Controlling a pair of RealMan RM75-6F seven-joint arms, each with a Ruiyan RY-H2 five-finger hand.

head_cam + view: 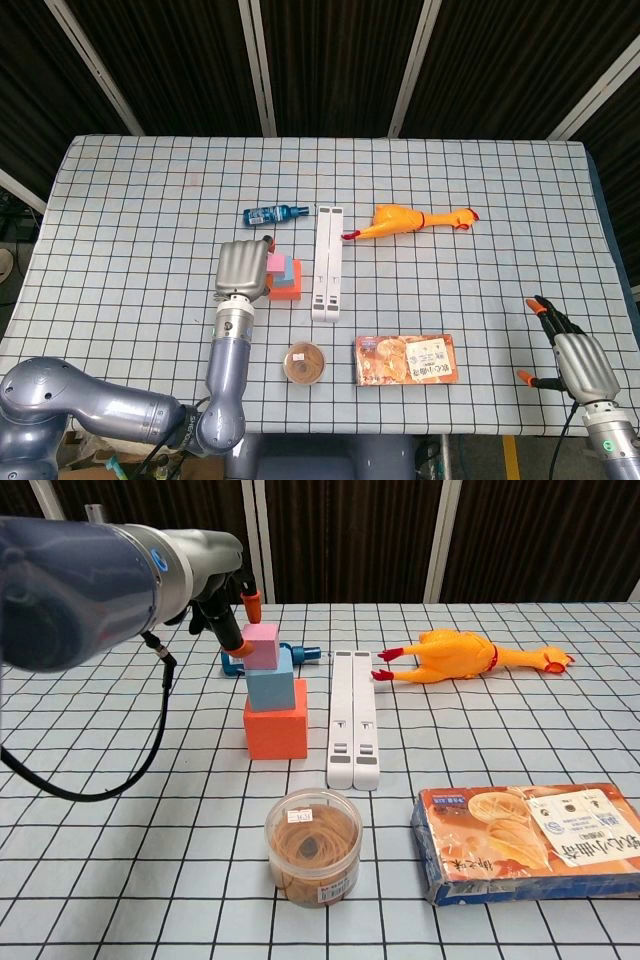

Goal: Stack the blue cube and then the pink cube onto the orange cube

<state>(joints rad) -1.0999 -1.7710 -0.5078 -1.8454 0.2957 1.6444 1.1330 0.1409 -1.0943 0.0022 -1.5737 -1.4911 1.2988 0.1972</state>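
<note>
Left hand (243, 268) beside the pink cube (262, 645) — whether gripping, unclear.

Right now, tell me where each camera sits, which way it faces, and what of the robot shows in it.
Head view: high, looking down on the table; left hand beside the cube stack, right hand at the table's near right edge.
Chest view: low at the near edge, facing across the table; left arm, fingertips by the pink cube.
Both show the stack, rubber chicken, snack box.
</note>
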